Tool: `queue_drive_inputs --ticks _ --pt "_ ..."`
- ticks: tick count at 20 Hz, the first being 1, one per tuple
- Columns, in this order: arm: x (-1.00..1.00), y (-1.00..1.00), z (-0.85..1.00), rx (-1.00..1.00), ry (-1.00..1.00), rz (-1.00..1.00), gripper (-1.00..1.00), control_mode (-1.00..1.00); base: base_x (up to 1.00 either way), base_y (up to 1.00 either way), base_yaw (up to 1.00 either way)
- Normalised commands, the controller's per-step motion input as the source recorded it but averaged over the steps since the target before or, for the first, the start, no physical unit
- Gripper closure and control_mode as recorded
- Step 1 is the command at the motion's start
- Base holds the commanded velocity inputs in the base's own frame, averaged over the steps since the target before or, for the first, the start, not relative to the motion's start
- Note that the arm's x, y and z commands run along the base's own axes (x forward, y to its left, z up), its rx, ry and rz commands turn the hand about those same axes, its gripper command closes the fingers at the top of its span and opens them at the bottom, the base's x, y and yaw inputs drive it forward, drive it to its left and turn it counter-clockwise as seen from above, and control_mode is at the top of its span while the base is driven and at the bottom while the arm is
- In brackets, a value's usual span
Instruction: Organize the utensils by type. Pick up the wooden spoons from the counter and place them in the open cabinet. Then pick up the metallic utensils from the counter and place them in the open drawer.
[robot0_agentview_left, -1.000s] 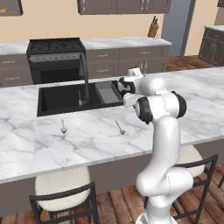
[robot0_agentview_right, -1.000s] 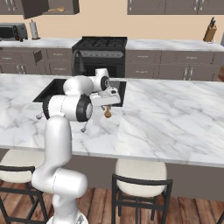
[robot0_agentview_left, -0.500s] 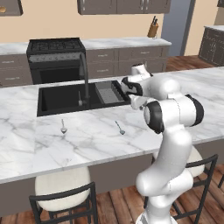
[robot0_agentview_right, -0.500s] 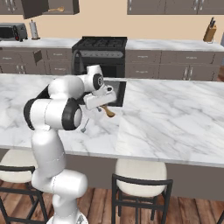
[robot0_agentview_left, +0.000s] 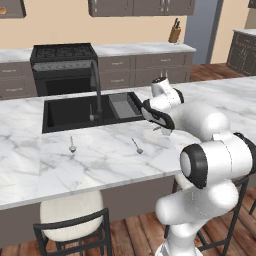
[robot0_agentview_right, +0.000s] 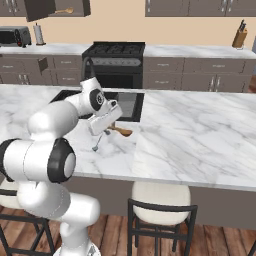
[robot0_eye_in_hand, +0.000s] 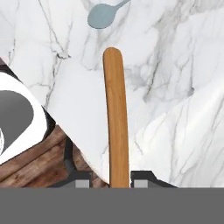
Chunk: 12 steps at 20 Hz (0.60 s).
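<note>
My gripper (robot0_eye_in_hand: 118, 178) is shut on the wooden spoon (robot0_eye_in_hand: 116, 113), whose tan handle runs straight up the hand view from between the fingertips. From the right base the wooden spoon (robot0_agentview_right: 121, 131) sticks out of the gripper (robot0_agentview_right: 105, 128) just above the counter (robot0_agentview_right: 200, 130), in front of the sink. From the left base the gripper (robot0_agentview_left: 161, 126) hangs by the sink's right edge. Two thin metallic utensils (robot0_agentview_left: 72, 146) (robot0_agentview_left: 136, 146) lie on the marble in front of the sink; one metal spoon bowl (robot0_eye_in_hand: 102, 16) lies beyond the handle's tip. The cabinet (robot0_agentview_right: 40, 9) stands open at upper left. A drawer (robot0_agentview_right: 43, 64) juts out below it.
A black sink (robot0_agentview_left: 82, 112) with a tall faucet (robot0_agentview_left: 96, 85) is sunk in the counter. A stove (robot0_agentview_right: 114, 62), a toaster oven (robot0_agentview_right: 15, 36) and a knife block (robot0_agentview_right: 240, 36) line the back wall. Stools (robot0_agentview_right: 161, 200) stand along the counter's near edge.
The arm's elbow and big joints have swung out toward the cameras. The hand stays by the sink's right edge with the wooden spoon still in its grip.
</note>
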Motion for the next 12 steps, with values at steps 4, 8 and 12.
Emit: queue_drive_inputs --ticks 4,8,12 --pt "-0.68 0.09 0.29 -0.06 0.01 0.36 1.00 -1.00 0.00 0.00 0.00" --pt "-0.65 0.06 0.32 0.01 0.12 0.24 1.00 -1.00 0.00 0.00 0.00" --pt "-0.56 0.09 0.33 0.06 0.23 0.03 1.00 -1.00 0.00 0.00 0.00"
